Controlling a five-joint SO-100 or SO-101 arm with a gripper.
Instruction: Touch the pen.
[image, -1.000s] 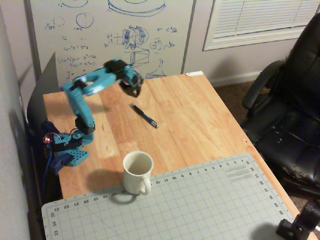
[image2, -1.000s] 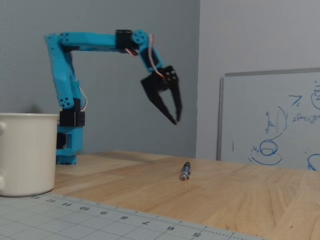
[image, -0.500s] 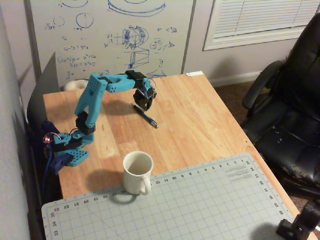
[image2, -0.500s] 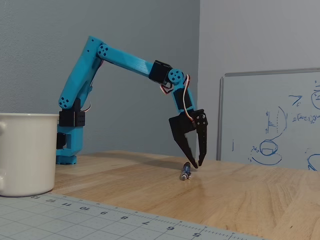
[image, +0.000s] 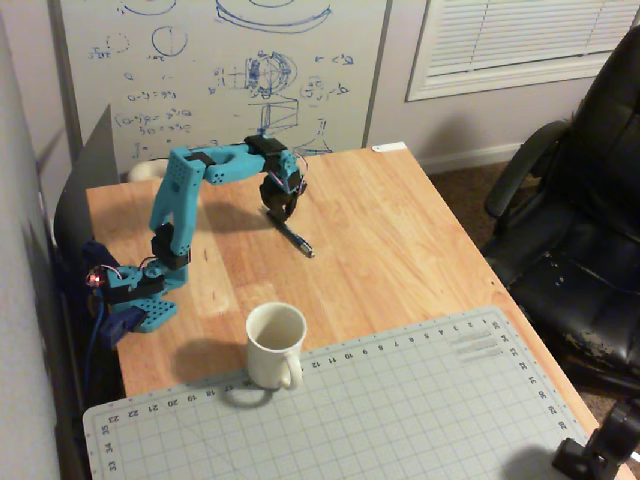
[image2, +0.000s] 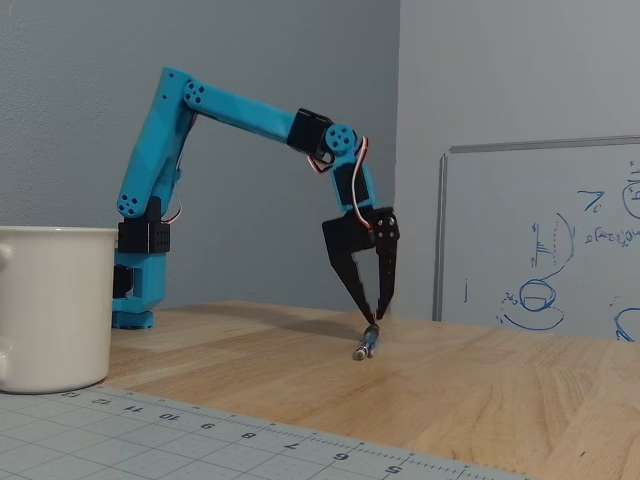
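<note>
- The table (image: 400, 230) is light wood and carries everything. A whiteboard (image: 200, 70) covered in blue scribbles stands behind it in the overhead view, and a black office chair (image: 580, 250) sits off to the right.
- A grey cutting mat (image: 400, 410) with a grid and ruler marks covers the near end of the table.
- The blue arm (image: 185, 190) is based at the left edge of the table in the overhead view. It goes up, bends over and reaches out toward the middle of the wood.
- A white mug (image: 275, 345) sits at the mat's far edge, handle turned toward the mat, well apart from the arm's working end.
- The black tool (image2: 377, 315) points straight down in the fixed view. Its two fingers are spread at the top and come in close at the tips, with only a thin gap left between them. The tips are right down at table level.
- The pen (image: 297, 241) lies flat on the bare wood, about mid-table. In the overhead view it runs diagonally from under the tool down toward the right. In the fixed view the pen (image2: 367, 343) is seen nearly end-on, silvery tip toward the camera, with its far end right at the fingertips. It looks like they're touching the far end, though I can't tell for sure.
</note>
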